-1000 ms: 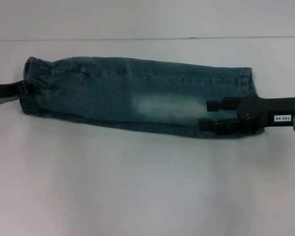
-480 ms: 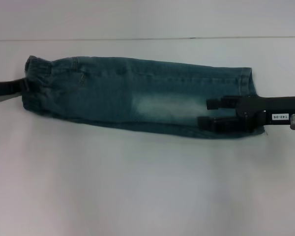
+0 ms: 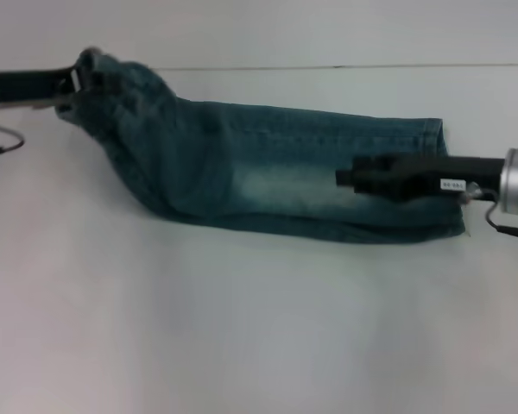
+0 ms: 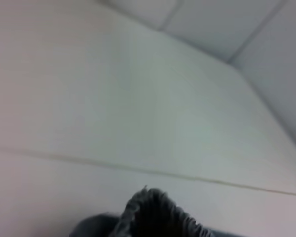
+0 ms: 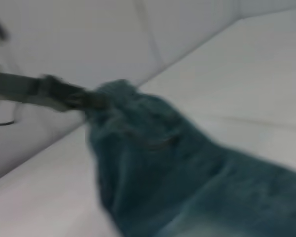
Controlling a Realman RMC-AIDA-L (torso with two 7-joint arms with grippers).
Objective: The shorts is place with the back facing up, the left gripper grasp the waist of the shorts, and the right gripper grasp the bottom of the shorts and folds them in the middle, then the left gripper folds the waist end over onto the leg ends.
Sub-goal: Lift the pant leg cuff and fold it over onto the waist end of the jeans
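Observation:
The blue denim shorts (image 3: 268, 164) lie folded lengthwise on the white table (image 3: 242, 328), leg ends to the right. My left gripper (image 3: 76, 79) is shut on the waist and holds it lifted above the table at the far left, so the cloth slopes down toward the legs. The gathered waist (image 4: 155, 215) shows at the edge of the left wrist view. From the right wrist view I see the raised shorts (image 5: 187, 173) with the left gripper (image 5: 81, 98) pinching their top. My right gripper (image 3: 344, 178) reaches in from the right over the leg ends, turned edge-on.
A thin seam crosses the white tabletop just behind the shorts. Loose cables hang by the left arm (image 3: 4, 142) and the right arm (image 3: 501, 226). White tabletop stretches in front of the shorts.
The left gripper has risen and moved back with the waist, lifting that end off the table. The right gripper has rotated about its wrist and slid slightly left over the legs.

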